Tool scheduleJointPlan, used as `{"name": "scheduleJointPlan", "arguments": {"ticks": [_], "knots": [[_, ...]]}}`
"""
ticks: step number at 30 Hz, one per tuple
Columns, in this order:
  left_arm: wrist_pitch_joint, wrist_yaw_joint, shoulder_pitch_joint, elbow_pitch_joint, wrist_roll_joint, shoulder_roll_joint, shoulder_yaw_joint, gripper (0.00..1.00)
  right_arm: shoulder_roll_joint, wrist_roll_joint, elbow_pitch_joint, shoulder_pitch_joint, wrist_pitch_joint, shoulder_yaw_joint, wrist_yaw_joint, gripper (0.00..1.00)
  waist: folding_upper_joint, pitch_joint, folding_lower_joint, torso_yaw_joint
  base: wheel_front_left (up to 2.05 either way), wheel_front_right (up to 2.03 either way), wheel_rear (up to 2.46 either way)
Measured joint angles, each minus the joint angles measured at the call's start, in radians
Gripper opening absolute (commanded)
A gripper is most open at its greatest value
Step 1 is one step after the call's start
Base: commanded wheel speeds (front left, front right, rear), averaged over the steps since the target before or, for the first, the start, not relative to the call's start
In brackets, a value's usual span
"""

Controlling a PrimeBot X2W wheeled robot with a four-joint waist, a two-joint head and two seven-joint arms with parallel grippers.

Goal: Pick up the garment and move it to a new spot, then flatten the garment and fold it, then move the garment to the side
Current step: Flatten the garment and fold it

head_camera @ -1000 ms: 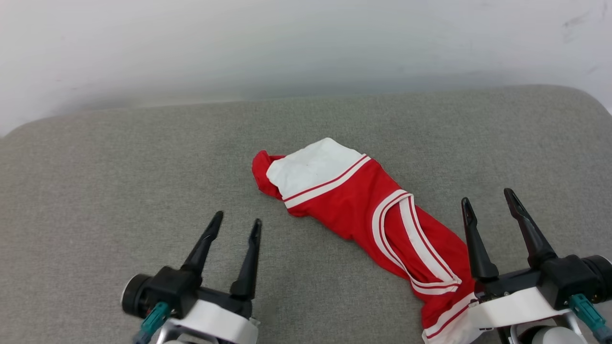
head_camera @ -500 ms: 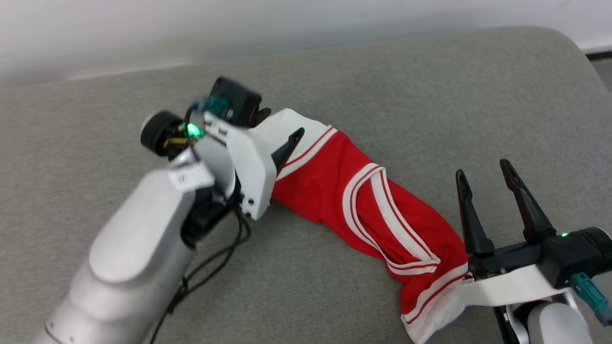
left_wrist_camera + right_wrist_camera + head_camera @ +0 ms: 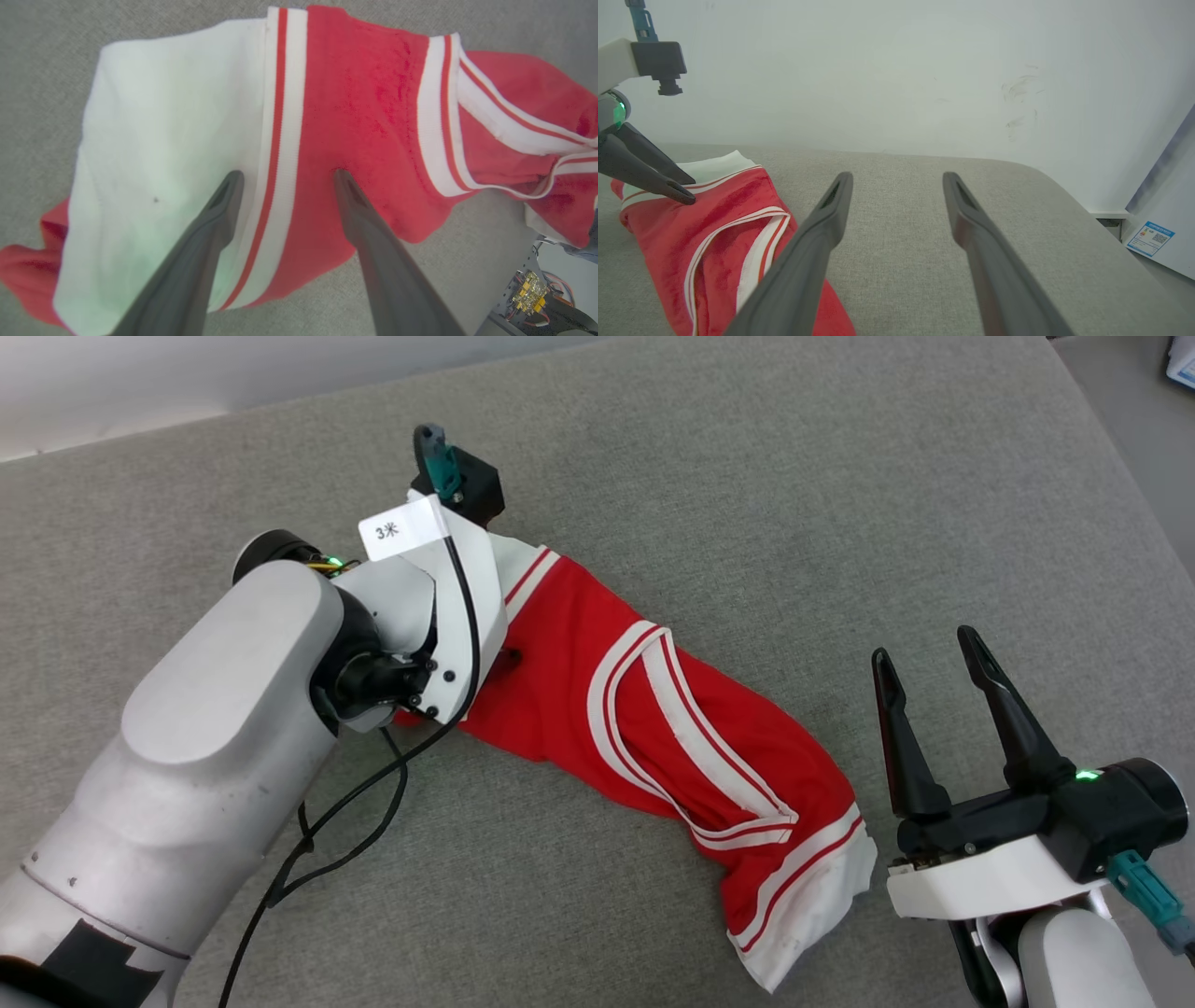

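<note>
Red soft jersey garment (image 3: 569, 681) with white sleeves and red-and-white striped bands lies crumpled in a long bunch on the flat grey woven fabric pad (image 3: 747, 476) under it. No lettering visible on the garment.

My left gripper (image 3: 287, 173) is over the garment's far end. Jaws are spread wide and straddle the striped trim (image 3: 280, 93): one dark fingertip is above the white sleeve (image 3: 154, 116), the other above the red body. Nothing is pinched between them.

My right gripper (image 3: 922, 647) sits just beside the garment's near end, by the white hem, apart from the cloth. Jaws are wide open and empty, fingers pointing along the pad past the garment. The plain white scuffed wall (image 3: 878, 70) stands beyond the garment.
</note>
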Motion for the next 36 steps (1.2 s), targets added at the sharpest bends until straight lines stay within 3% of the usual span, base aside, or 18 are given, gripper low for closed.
{"name": "scheduleJointPlan", "arguments": {"ticks": [8, 9, 10, 11, 17, 23, 27, 32, 36], "knots": [[-0.053, 0.000, -0.029, 0.074, 0.029, 0.030, -0.079, 1.00, 0.000, 0.011, -0.001, -0.013, 0.000, 0.013, 0.000, 1.00, 0.0000, 0.038, 0.0000, -0.021, 0.00, 0.00, 0.00], [-0.060, 0.000, -0.029, 0.081, 0.022, 0.029, -0.082, 0.85, 0.000, 0.011, -0.001, -0.014, 0.000, 0.013, 0.000, 1.00, 0.0000, 0.040, 0.0000, -0.020, 0.00, 0.00, 0.00], [-0.067, 0.000, -0.030, 0.087, 0.016, 0.027, -0.088, 0.20, 0.000, 0.011, -0.001, -0.014, 0.000, 0.013, 0.000, 1.00, 0.0000, 0.041, 0.0000, -0.019, 0.00, 0.00, 0.00], [-0.078, 0.000, -0.032, 0.091, 0.010, 0.025, -0.092, 0.00, 0.000, 0.011, 0.000, -0.015, 0.000, 0.012, 0.000, 1.00, 0.0000, 0.042, 0.0000, -0.016, 0.00, 0.00, 0.00], [-0.238, 0.000, -0.036, 0.085, -0.014, 0.012, -0.113, 0.00, 0.000, -0.007, 0.009, -0.015, 0.000, 0.006, 0.000, 1.00, 0.0000, 0.024, 0.0000, 0.014, 0.00, 0.00, 0.00], [-0.493, 0.000, -0.018, 0.049, -0.038, 0.011, -0.107, 0.00, 0.000, -0.033, 0.015, -0.003, 0.000, -0.013, 0.000, 1.00, 0.0000, -0.024, -0.0001, 0.070, 0.00, 0.00, 0.00], [-0.706, 0.000, 0.011, 0.002, -0.010, 0.043, -0.123, 0.00, 0.000, -0.050, 0.017, 0.010, 0.000, -0.021, 0.000, 1.00, 0.0000, -0.061, -0.0001, 0.123, 0.00, 0.00, 0.00], [-0.937, 0.002, 0.147, -0.036, 0.025, 0.082, -0.124, 0.00, 0.000, -0.064, 0.019, 0.042, 0.000, -0.034, 0.000, 1.00, 0.0000, -0.112, -0.0001, 0.191, 0.00, 0.00, 0.00], [-1.025, 0.051, 0.309, -0.084, 0.044, 0.116, -0.147, 0.00, 0.000, -0.068, 0.023, 0.073, 0.000, -0.040, 0.000, 1.00, 0.0000, -0.152, -0.0002, 0.243, 0.00, 0.00, 0.00]]}}
